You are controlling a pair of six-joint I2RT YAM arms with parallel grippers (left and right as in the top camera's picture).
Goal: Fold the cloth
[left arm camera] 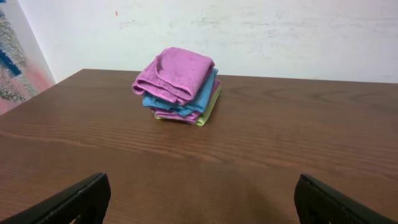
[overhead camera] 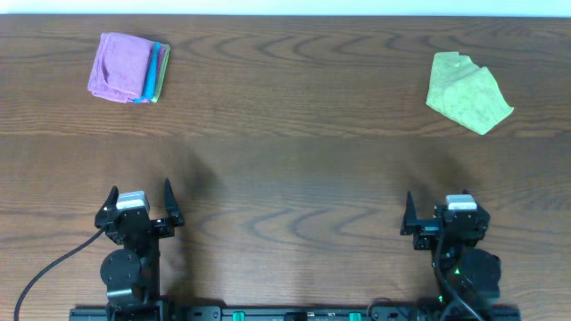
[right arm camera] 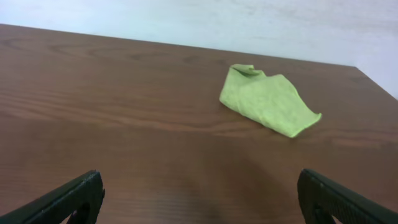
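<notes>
While both my jaws stand released and empty, the cloth (overhead camera: 120, 64) lies bunched atop a blue cloth (left arm camera: 165, 103) at the desk's (overhead camera: 285, 178) far left; a deep pinch risks dragging both.

Dark brown all over the table (overhead camera: 285, 152), streaked with wavy, darker wood grain. At the table's far left, plain purple-violet for the cloth (overhead camera: 120, 64) on top, bright blue for the blue cloth (left arm camera: 166, 103) just under it and a lime-green edge (left arm camera: 208, 113) at the very bottom; at its far right, plain yellowish lime green for the loose green cloth (overhead camera: 468, 92). Along the table's near edge, matt black on the left gripper (overhead camera: 140, 189) and the right gripper (right arm camera: 199, 186), each topped white-grey.
</notes>
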